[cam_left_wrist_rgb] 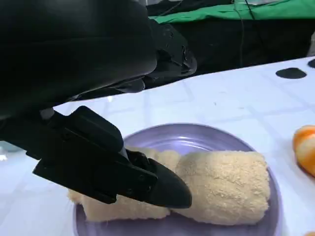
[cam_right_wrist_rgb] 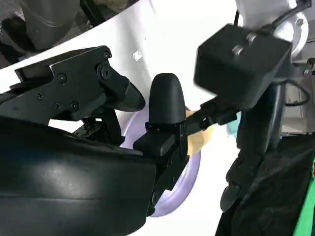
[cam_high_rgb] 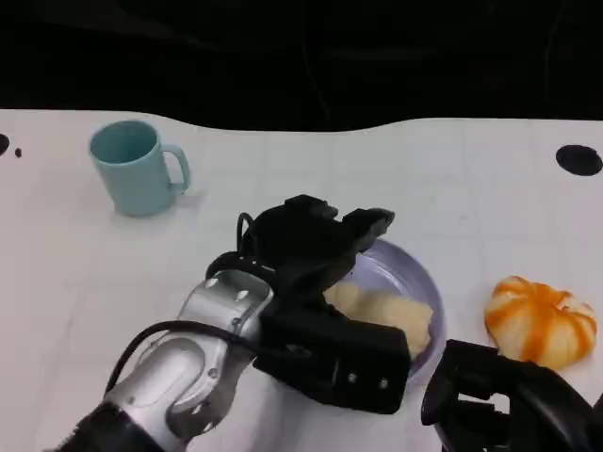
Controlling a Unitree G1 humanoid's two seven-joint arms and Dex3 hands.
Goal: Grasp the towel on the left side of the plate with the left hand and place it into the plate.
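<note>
In the head view, a white table [cam_high_rgb: 452, 179] is seen with a lilac plate [cam_high_rgb: 421, 282] near its middle. A rolled, cream-coloured towel [cam_high_rgb: 396, 311] is lying in the plate. The left hand [cam_high_rgb: 316, 240] is held over the plate's left part, so that part of the towel and of the rim is hidden by it. A light blue mug [cam_high_rgb: 135, 168] is stood upright well to the left of the plate, handle to the right. An orange-and-white pumpkin-shaped toy [cam_high_rgb: 540, 320] is set just to the right of the plate, apart from it. The right hand [cam_high_rgb: 509, 395] is seen at the lower right corner, low beside the plate — nothing is seen in it, but whether its fingers are spread or curled cannot be told here.

In the left wrist view, the towel [cam_left_wrist_rgb: 221, 187] is shown lying across the plate [cam_left_wrist_rgb: 197, 135], folded into a thick roll. One black finger [cam_left_wrist_rgb: 162, 187] is laid over the towel, its tip on or just above the cloth; the other fingers are raised above the plate's far rim. The towel is not pinched between them — the hand is spread wide. The toy [cam_left_wrist_rgb: 305, 150] is glimpsed at the edge.

In the right wrist view, the right hand's fingers [cam_right_wrist_rgb: 167, 98] are seen apart, with nothing between them. Beyond them the plate [cam_right_wrist_rgb: 184, 182] and a bit of towel [cam_right_wrist_rgb: 199, 140] are visible, beside the left forearm [cam_right_wrist_rgb: 241, 64].
</note>
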